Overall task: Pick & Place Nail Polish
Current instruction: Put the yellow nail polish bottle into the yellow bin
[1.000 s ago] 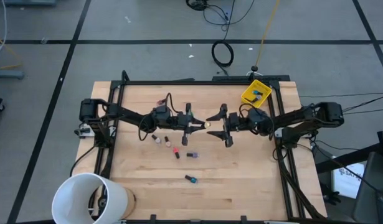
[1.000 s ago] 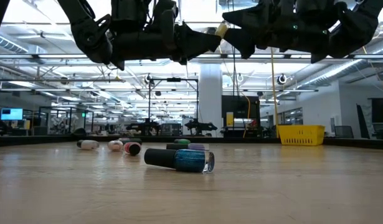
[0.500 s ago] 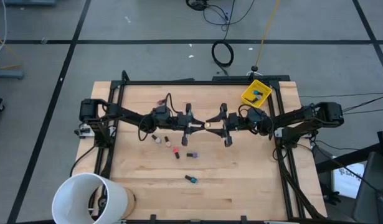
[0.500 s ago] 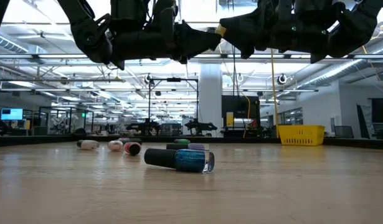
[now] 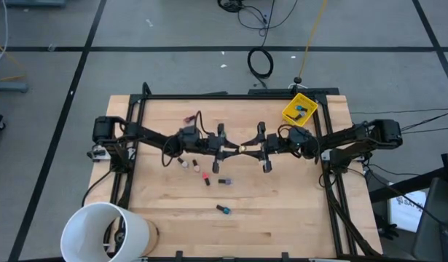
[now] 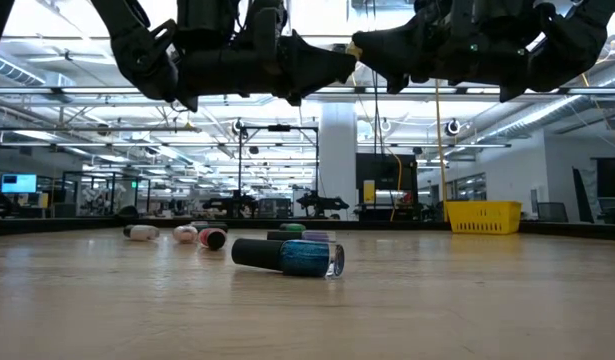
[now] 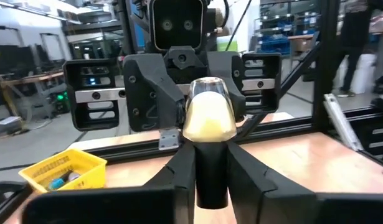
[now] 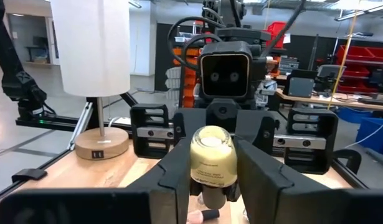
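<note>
Handover in mid-air above the counter [image 5: 282, 211]: a pale cream nail polish bottle [image 7: 208, 116] is sitting between both arms. The left end effector [image 5: 229, 149] is clamping its dark cap, fingers [image 7: 180, 169] snug on either side. The right end effector [image 5: 254, 148] is closing around the rounded glass body, fingers [image 8: 177, 163] just beside or touching it; firm grip can't be confirmed.

Handling guess: the bottle is looking light, rigid, glass, glossy and slippery on the curved body, breakable if dropped. The cap is matte, cylindrical, straight-sided, likely the safer hold; the body is tapering, so the pinch may slide toward the narrow end.

More bottles are lying on their sides on the pale wood-grain counter: a teal glitter one [image 6: 308, 257] with black cap nearest the low camera, a red one [image 5: 206, 179], a purple one [image 5: 224, 181], others pale behind. Yellow plastic bin [image 5: 299, 109], slotted walls, is sitting at the far right corner, already holding bottles. White bucket [image 5: 105, 233], smooth, at near left corner.
</note>
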Tool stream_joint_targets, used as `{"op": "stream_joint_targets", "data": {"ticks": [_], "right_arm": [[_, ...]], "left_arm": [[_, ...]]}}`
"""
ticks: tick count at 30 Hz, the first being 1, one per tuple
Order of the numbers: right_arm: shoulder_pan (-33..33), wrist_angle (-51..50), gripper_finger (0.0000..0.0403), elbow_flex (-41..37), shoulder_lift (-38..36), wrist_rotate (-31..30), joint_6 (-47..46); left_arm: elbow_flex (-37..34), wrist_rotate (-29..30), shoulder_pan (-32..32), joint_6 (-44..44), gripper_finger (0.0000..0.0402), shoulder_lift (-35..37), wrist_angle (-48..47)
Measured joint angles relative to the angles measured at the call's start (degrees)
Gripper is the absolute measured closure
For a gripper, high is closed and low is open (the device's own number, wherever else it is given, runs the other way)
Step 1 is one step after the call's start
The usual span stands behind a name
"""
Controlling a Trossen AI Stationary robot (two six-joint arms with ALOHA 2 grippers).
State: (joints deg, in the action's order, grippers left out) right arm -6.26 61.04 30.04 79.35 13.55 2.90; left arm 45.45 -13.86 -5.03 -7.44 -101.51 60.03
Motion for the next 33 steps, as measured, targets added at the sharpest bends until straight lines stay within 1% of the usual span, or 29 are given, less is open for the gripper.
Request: {"op": "stream_joint_targets", "data": {"ticks": [4,6,10,14,19,26,30,33], "right_arm": [[0.0,-0.32,0.0312,0.0,0.07,-0.13,-0.2],[-0.01,-0.48,0.0312,0.0,0.07,-0.24,-0.2],[-0.22,-1.6,0.0313,0.0,0.04,-0.25,-0.28],[-1.31,-4.24,0.0313,0.0,0.07,-0.38,-0.77],[-2.4,-7.87,0.0315,0.0,0.07,-4.68,-1.27],[-3.44,-10.24,0.0316,0.0,0.09,-5.04,-1.27],[-3.85,-12.04,0.0318,-0.04,0.09,-8.61,-0.43],[-4.52,-13.43,0.0318,-0.07,0.09,-9.2,-0.54]], "left_arm": [[0.0,4.87,0.76,0.0,0.0279,0.0,0.02],[0.0,6.57,1.06,0.0,0.0257,0.0,0.02],[0.0,8.44,1.36,0.02,0.0227,0.0,-0.49],[0.0,10.53,1.41,0.07,0.0206,0.0,-2.95],[0.04,13.01,1.39,0.01,0.0191,0.0,-6.48],[0.07,13.13,1.36,0.09,0.0194,0.02,-8.0],[0.09,13.55,1.3,0.11,0.0193,0.07,-9.97],[0.09,13.54,1.31,0.23,0.0192,0.07,-12.98]]}}
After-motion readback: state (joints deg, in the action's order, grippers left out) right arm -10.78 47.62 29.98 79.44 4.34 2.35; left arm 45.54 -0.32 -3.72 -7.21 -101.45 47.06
